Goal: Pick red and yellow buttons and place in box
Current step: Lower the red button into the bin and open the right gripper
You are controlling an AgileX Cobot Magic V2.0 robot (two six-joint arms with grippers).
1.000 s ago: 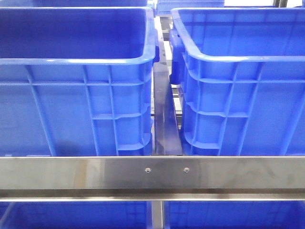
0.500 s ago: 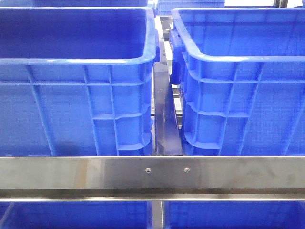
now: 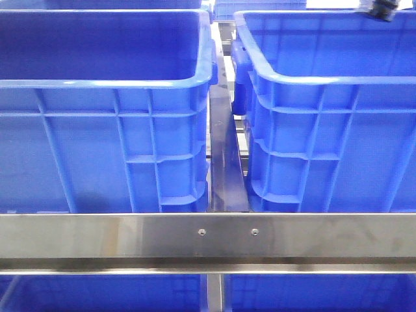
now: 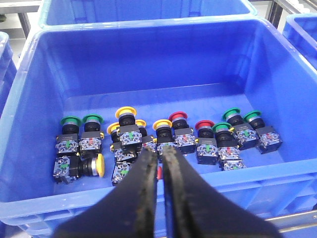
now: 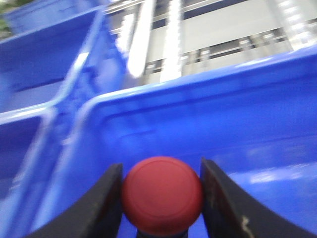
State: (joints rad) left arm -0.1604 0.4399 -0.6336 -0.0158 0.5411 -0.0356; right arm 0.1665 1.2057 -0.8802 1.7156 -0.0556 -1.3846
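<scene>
In the left wrist view, several push buttons on black switch blocks lie on the floor of a blue crate (image 4: 148,59). Some have yellow caps (image 4: 126,113), three have red caps (image 4: 177,117), and some have green caps (image 4: 71,121). One yellow-capped button (image 4: 100,165) lies on its side. My left gripper (image 4: 157,151) is shut and empty, above the crate's near wall. My right gripper (image 5: 161,171) is shut on a red button (image 5: 162,198) and holds it over a blue crate (image 5: 247,124). A dark part of the right arm (image 3: 382,9) shows at the front view's top right.
In the front view, two tall blue crates stand side by side, left (image 3: 97,149) and right (image 3: 338,143), with a narrow gap between them. A steel rail (image 3: 208,237) runs across in front. More blue crates show below it.
A dark part of the right arm has come into the front view's top right corner. The crates have not moved.
</scene>
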